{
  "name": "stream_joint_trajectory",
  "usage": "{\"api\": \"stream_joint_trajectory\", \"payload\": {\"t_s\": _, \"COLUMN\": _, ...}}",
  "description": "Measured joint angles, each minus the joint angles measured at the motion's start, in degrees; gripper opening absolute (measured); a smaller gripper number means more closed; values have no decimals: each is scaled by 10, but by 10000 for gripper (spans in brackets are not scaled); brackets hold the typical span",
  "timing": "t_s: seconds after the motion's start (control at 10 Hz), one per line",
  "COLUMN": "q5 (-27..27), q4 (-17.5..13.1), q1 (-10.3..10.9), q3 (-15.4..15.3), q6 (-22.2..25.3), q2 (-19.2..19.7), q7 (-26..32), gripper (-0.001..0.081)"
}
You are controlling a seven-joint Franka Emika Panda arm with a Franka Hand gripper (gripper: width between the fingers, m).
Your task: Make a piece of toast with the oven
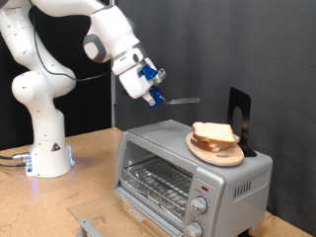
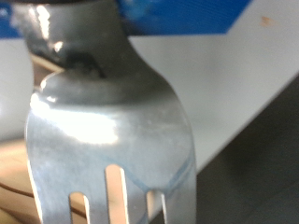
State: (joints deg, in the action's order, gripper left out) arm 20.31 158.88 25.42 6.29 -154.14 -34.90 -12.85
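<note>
The gripper [image 1: 155, 96] is closed on a metal fork [image 1: 181, 100], held in the air above the oven [image 1: 193, 170], tines pointing toward the exterior view's right. The bread slices [image 1: 214, 134] lie right of and below the tines, on a round wooden board [image 1: 213, 153] atop the oven. The wrist view adds only the fork [image 2: 107, 131] close up, filling the frame.

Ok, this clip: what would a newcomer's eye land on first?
Probably the gripper, raised above the oven and holding a metal fork that fills the wrist view. Next, the bread slices on a round wooden board atop the oven, towards the exterior view's right.
</note>
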Motion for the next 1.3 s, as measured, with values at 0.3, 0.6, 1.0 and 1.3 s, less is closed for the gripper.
{"api": "stream_joint_trajectory", "payload": {"t_s": 0.3, "q5": -12, "q4": 14, "q1": -70, "q3": 15, "q6": 48, "q2": -33, "q7": 0, "gripper": 478}}
{"api": "stream_joint_trajectory", "payload": {"t_s": 0.6, "q5": -29, "q4": 14, "q1": -101, "q3": 30, "q6": 97, "q2": -46, "q7": 11, "gripper": 478}}
{"api": "stream_joint_trajectory", "payload": {"t_s": 1.0, "q5": -30, "q4": 9, "q1": -118, "q3": 35, "q6": 134, "q2": -35, "q7": 4, "gripper": 478}}
{"api": "stream_joint_trajectory", "payload": {"t_s": 1.3, "q5": -31, "q4": -4, "q1": -129, "q3": 62, "q6": 154, "q2": -29, "q7": 17, "gripper": 478}}
